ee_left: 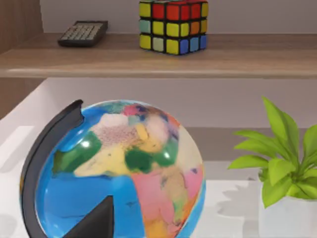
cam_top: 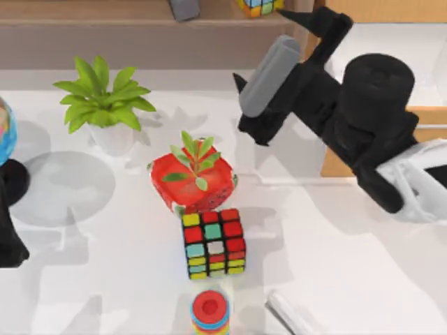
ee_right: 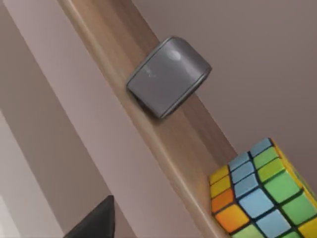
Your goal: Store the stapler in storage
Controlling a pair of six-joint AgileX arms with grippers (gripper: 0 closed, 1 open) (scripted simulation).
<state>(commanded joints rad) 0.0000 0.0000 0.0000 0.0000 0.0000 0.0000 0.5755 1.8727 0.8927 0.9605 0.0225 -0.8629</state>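
Right gripper [cam_top: 250,112] hangs high beside the wooden drawer [cam_top: 334,162], jaws apart and empty. Drawer stands open w/ white inside showing. Stapler [cam_top: 292,314] lies on counter's near edge, well apart. Next, I judge: swing down, grip across its narrow width, mid-length. Left gripper [cam_top: 10,237] parked at left. Left wrist view adds a globe [ee_left: 119,173] and calculator [ee_left: 83,32].

The storage [cam_top: 391,14] is largely covered by the right arm; the globe [cam_top: 5,132] is cut off at the left edge.
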